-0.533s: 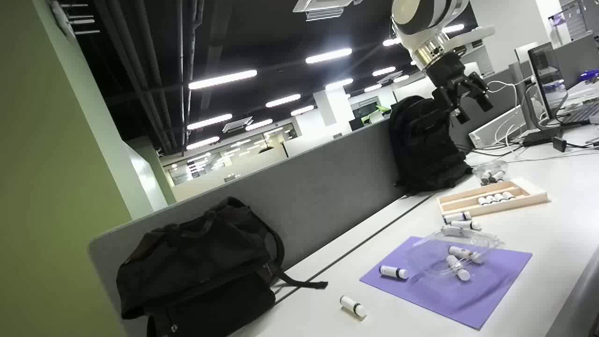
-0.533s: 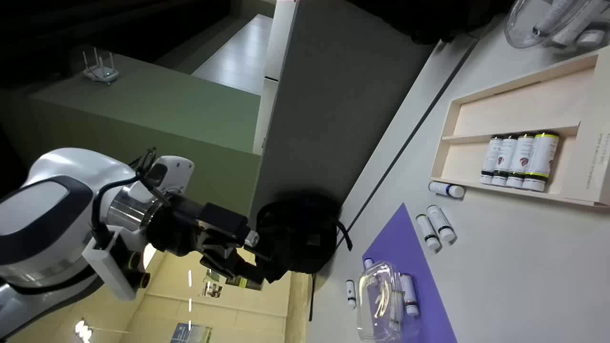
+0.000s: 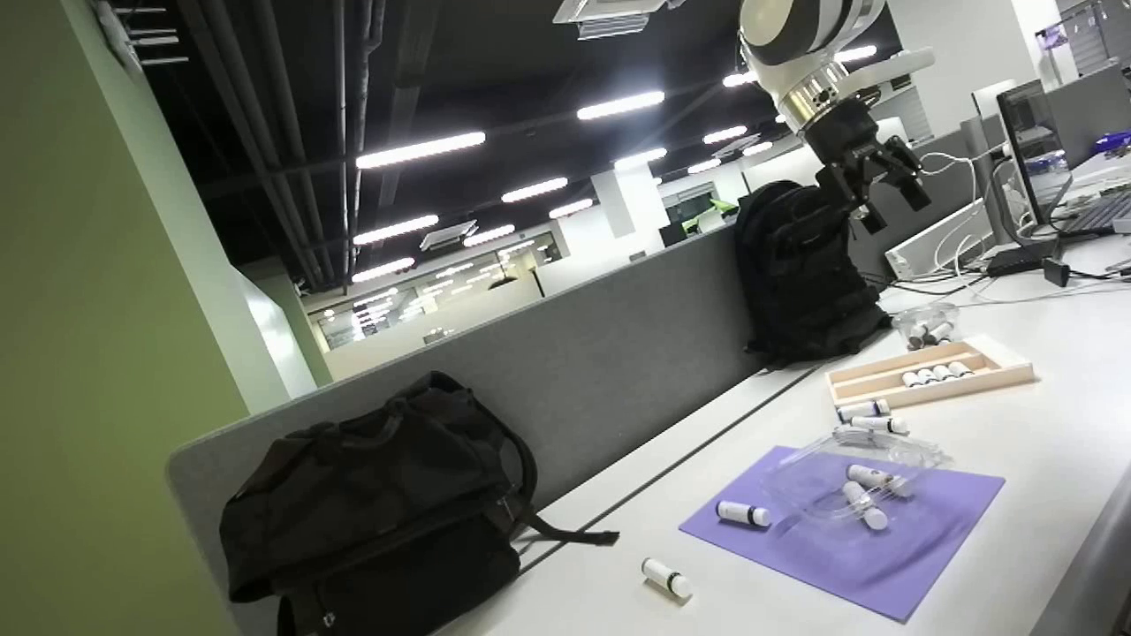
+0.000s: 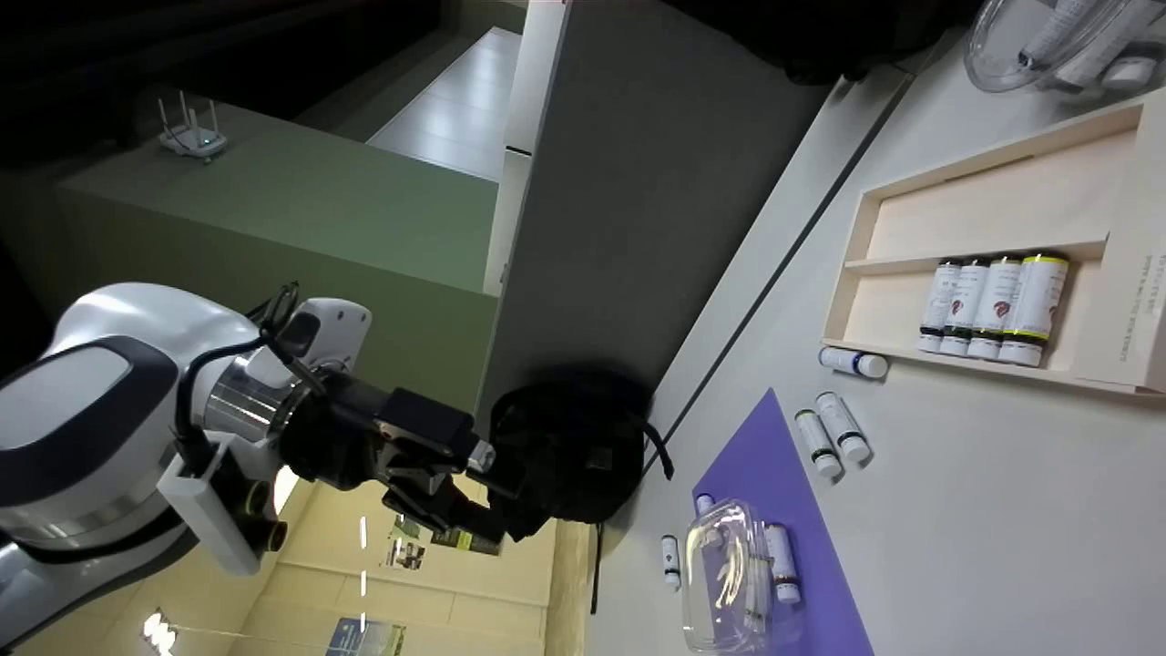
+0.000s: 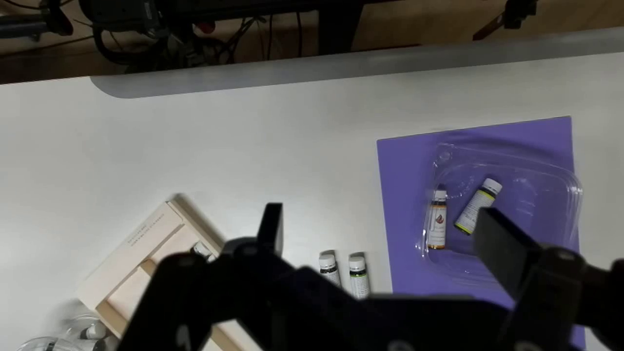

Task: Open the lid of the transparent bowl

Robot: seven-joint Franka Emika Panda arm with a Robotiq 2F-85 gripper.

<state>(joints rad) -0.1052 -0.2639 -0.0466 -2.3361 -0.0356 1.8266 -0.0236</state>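
Note:
A clear plastic container [image 3: 808,481] with rounded corners stands on a purple sheet [image 3: 919,565]. It also shows in an exterior view [image 4: 703,601] and in the wrist view [image 5: 541,195]. Two white-capped bottles [image 5: 438,226] show through its clear walls. Its lid is hard to tell from its body. Another clear bowl [image 3: 928,311], holding several bottles, stands beyond the wooden tray. It is cut off in an exterior view [image 4: 991,55] and in the wrist view [image 5: 46,344]. My gripper [image 3: 894,205] is high above the table, open and empty. Its fingers spread wide in the wrist view [image 5: 382,214].
A wooden tray [image 4: 1130,310] holds several bottles in one compartment. Loose bottles [image 4: 843,426] lie between tray and sheet, and another bottle [image 3: 666,579] lies beyond the sheet. Black backpacks [image 3: 380,503] lean on a grey partition [image 3: 636,344]. A laptop [image 3: 1034,146] and cables are farther along.

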